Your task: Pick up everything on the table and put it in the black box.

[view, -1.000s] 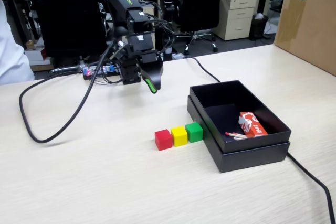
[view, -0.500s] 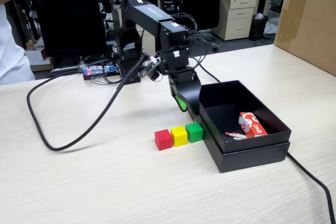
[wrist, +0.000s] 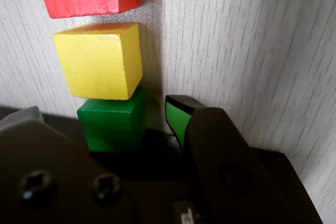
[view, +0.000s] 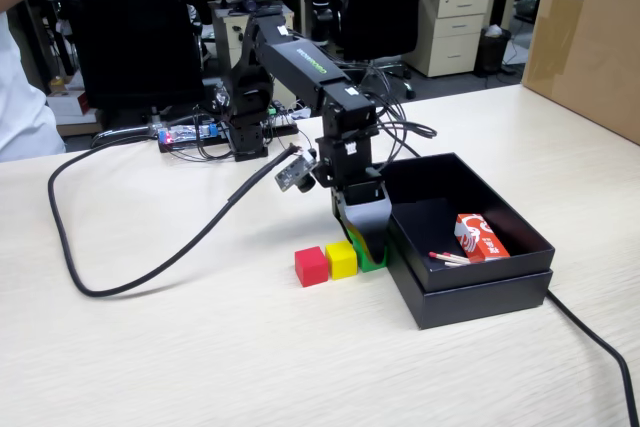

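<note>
None of the three cubes is in the box [view: 455, 292] yet, so you have the whole job ahead of you: red cube [view: 311, 266], yellow cube [view: 341, 259] and green cube [wrist: 112, 123] sit in a tight row on the table [view: 200, 347], the green one at the end nearest the box's left wall in the fixed view. Your gripper [view: 368, 245] is down over that green cube, and the jaws stand apart around it: in the wrist view the green-tipped finger [wrist: 178, 114] lies just beside one face of the cube and the other jaw shows at the opposite edge, with no squeeze on the cube that I can see. Judging by that, you are at the first grasp, with two more pick-ups to follow. Watch what crowds you here: the yellow cube touches the green one, so a closing or lifting move could nudge it, and the box wall is close beside the gripper. Inside the box lie a red-and-white packet [view: 481, 237] and thin red-tipped sticks [view: 449, 258], leaving bare floor toward the far end for the drops. Also near the box, a black cable [view: 120, 282] loops across the table left of the cubes.
</note>
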